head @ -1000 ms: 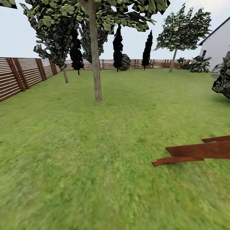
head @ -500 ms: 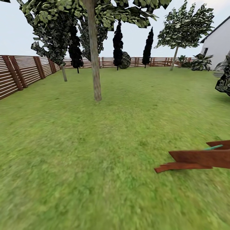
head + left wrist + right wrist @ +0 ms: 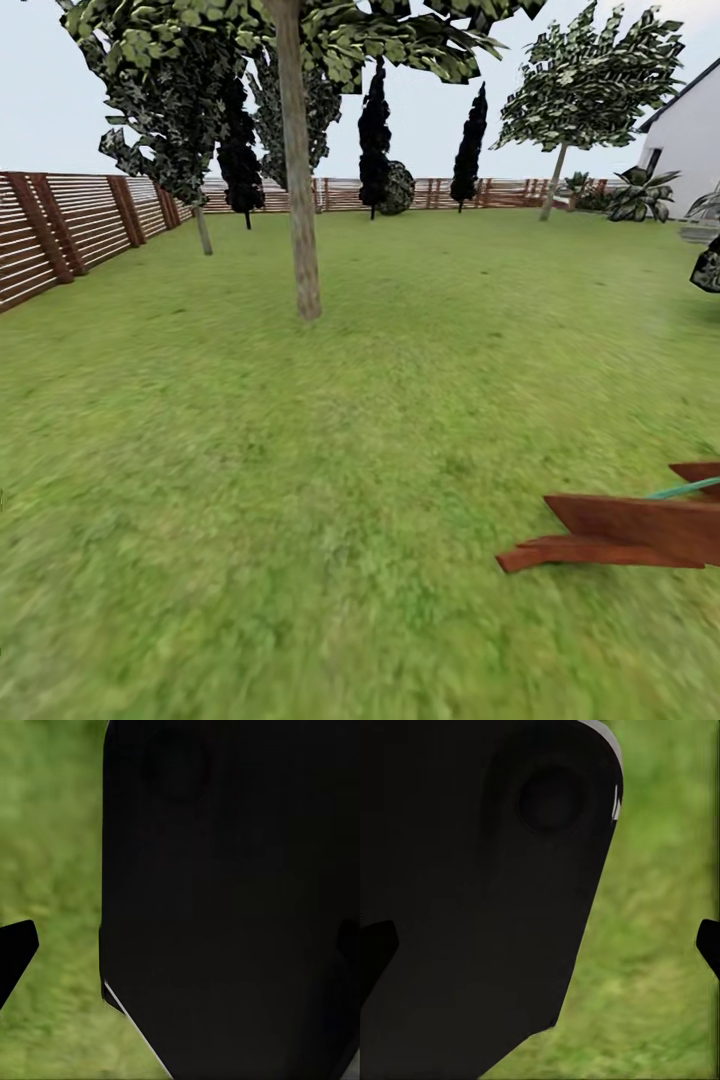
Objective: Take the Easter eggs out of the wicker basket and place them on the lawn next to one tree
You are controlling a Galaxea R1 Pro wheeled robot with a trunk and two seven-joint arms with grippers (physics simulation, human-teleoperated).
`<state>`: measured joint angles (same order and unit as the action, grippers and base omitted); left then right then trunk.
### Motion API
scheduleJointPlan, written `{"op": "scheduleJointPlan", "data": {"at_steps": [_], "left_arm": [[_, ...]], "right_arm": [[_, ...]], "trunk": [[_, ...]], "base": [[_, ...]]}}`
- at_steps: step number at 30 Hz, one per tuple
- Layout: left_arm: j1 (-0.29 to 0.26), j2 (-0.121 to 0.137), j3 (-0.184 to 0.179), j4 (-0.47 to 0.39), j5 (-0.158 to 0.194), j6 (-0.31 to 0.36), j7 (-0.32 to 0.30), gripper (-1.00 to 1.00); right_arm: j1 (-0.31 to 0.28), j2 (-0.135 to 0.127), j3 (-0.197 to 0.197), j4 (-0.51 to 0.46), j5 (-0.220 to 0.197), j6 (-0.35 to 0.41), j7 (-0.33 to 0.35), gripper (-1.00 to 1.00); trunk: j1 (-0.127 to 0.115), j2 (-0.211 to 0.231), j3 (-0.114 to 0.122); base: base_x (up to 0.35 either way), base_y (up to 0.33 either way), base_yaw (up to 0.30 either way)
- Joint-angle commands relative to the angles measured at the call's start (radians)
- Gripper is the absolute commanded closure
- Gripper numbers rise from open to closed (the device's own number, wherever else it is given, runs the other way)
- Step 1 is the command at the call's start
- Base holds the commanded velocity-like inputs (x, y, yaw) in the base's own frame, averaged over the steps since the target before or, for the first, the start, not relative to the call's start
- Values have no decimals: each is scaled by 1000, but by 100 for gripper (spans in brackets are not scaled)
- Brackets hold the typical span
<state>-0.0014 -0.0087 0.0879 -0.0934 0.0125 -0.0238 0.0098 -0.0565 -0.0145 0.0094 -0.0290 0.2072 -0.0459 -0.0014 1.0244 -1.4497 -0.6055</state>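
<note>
- Both grippers are hanging low against the robot's dark body, fingertips (image 3: 16, 945) (image 3: 709, 943) just edging into the wrist views over grass; whether they're wide or narrow, I cannot tell.
- Straight ahead, the tree (image 3: 298, 180) is standing mid-lawn (image 3: 250, 480), with reddish planks (image 3: 620, 530) lying by the lawn's right edge.
- Basket and eggs aren't showing, so scanning slowly for them seems wise.

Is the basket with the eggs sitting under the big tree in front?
No, the grass around the foot of the nearest tree is bare lawn, with no basket or eggs there.
</note>
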Motion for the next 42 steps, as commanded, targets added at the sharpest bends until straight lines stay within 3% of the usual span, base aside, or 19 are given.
{"op": "scheduleJointPlan", "data": {"at_steps": [1,42], "left_arm": [[0,-1,7,0,1,-2,1,-100],[0,-1,7,0,1,-2,1,-100]], "right_arm": [[-1,0,0,1,6,-3,0,-100],[0,-2,0,2,6,-3,0,-100]], "trunk": [[1,0,0],[1,0,5]], "base": [[326,0,182],[326,0,21]]}}
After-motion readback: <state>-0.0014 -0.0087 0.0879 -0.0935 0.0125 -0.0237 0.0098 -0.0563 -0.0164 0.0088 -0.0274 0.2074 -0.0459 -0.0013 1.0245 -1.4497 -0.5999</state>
